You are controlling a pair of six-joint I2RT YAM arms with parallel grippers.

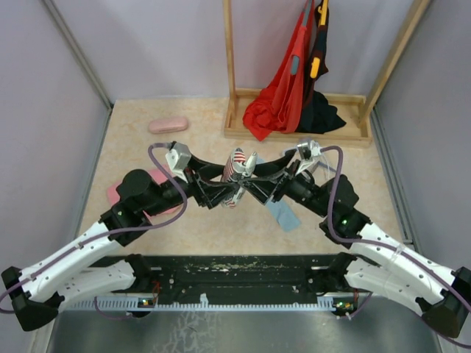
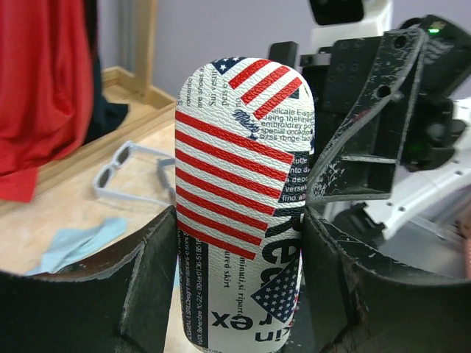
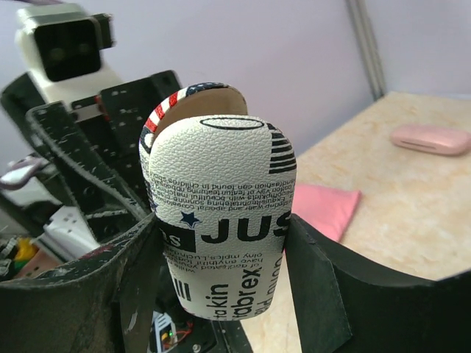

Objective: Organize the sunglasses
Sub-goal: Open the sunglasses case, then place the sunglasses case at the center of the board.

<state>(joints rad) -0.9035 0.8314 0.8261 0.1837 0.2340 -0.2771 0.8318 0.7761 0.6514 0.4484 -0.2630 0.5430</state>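
Surface [image 1: 221,232] beneath; left pincer [image 2: 239,220], right pincer [image 3: 221,228] both grip flag case [image 2: 235,147]; opening step, lid already ajar; grey sunglasses [image 2: 129,176] beyond left pincer.

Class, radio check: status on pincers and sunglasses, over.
Left pincer, right pincer both grip flag case. Grey sunglasses on table, untouched. Blue cloth beside them.

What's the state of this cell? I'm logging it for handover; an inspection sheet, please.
Surface: beige marbled tabletop, no spills seen.
Job's things: grey-framed glasses lying on the table; white pair not seen.
Clutter: pink case, light-blue cloth, pink cloth.
Grippers: left gripper and right gripper both clamp the upright flag-printed case.
Cables: purple cables looped, nothing snagged seen.
Surroundings: grey walls; wooden frame with red fabric hanging.
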